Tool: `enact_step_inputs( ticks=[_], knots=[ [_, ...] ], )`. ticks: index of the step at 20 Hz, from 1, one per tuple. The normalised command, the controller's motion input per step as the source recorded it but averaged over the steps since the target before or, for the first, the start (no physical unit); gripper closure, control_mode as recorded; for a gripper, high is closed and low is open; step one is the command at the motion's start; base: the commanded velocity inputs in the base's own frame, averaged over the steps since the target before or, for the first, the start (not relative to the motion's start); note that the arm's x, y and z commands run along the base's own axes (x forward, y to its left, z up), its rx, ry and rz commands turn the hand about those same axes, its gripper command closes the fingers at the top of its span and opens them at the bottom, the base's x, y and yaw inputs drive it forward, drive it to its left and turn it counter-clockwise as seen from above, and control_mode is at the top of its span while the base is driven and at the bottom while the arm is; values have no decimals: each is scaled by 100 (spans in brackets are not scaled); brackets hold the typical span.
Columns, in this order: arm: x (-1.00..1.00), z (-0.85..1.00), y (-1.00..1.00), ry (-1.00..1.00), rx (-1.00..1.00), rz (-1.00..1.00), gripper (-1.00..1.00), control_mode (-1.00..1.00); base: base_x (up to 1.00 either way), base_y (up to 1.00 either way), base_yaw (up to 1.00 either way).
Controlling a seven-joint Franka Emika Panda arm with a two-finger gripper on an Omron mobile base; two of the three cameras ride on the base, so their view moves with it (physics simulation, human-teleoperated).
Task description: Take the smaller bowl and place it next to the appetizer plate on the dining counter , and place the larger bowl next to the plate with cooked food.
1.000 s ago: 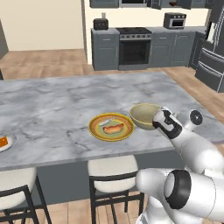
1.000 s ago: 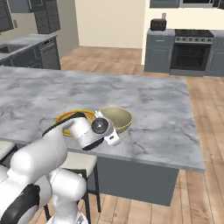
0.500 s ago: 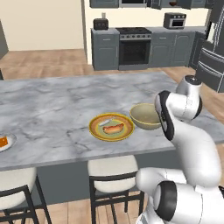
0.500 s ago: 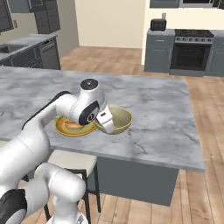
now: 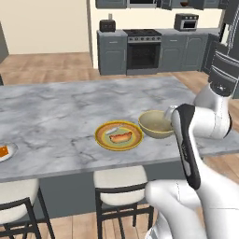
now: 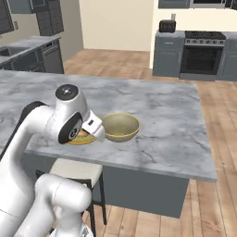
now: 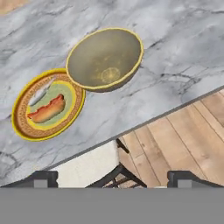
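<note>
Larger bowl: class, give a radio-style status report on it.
Gripper open, holding nothing. Larger bowl upright on dining counter, beside plate with cooked food. Nothing in the way.

The larger bowl (image 7: 105,58), olive-yellow with a lemon-slice drawing inside, sits upright on the marbled bench (image 5: 60,112), touching the yellow plate with cooked food (image 7: 47,107). The appetizer plate (image 5: 5,151) lies well apart.

You see bright, even rendered light in all three views, with no glare or dark corners. Shadows are soft: a faint one lies under the larger bowl (image 7: 105,59) toward 5 o'clock in the hand view. The counter (image 5: 60,112) reads clearly. Edges look slightly soft and pixelated, with no lens distortion or motion blur.
</note>
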Motion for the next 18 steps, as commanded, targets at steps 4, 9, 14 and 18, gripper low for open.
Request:
enact_step_inputs(
  ticks=[4, 9, 14, 18],
  knots=[
    [-80, 76, 47, -39, -17, 17, -100, -100, 0, 0, 0],
    [-70, 91, 25, -49, -1, 17, -100, -100, 0, 0, 0],
    [-70, 100, 25, -12, -10, 4, -100, -100, 0, 0, 0],
    [-39, 46, 47, -1, -24, 0, -100, -100, 0, 0, 0]
  ],
)
